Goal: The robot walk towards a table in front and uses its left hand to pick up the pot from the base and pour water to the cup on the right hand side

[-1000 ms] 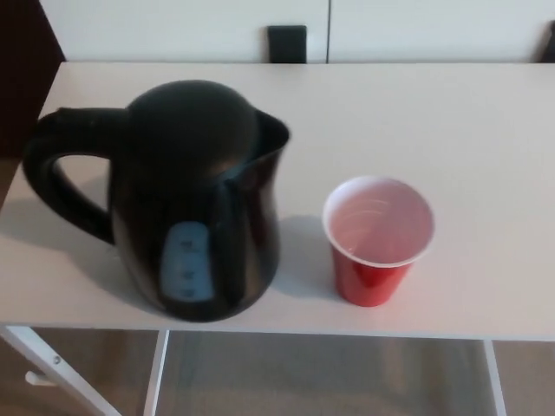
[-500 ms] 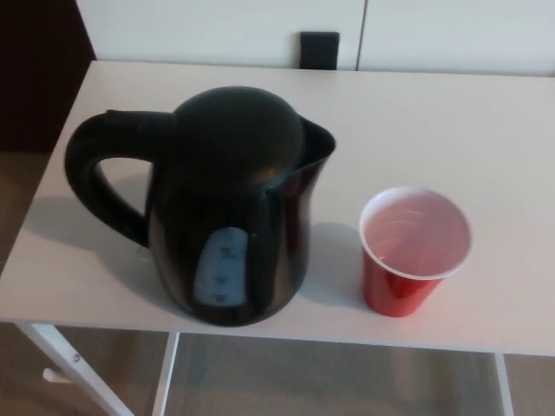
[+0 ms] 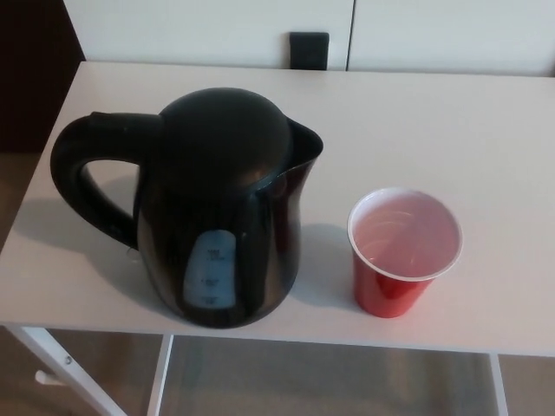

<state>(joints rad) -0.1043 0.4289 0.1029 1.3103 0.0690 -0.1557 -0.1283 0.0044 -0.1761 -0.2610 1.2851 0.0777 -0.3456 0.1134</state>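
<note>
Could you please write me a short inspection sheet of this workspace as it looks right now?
Surface: white rectangular table, seen from above; its near edge runs along the bottom of the view, with white metal legs below.
Job's things: black plastic electric kettle upright at left, lid shut, handle to the robot's left, spout towards the cup, pale blue level window on the near side. Its base cannot be made out. Red plastic cup with white inside upright to its right, apart from it; contents cannot be told.
Clutter: nothing seen.
Hands: neither in view.
Cables: nothing seen.
Surroundings: white wall panels behind, a small black square object at the far edge, brownish floor below.
</note>
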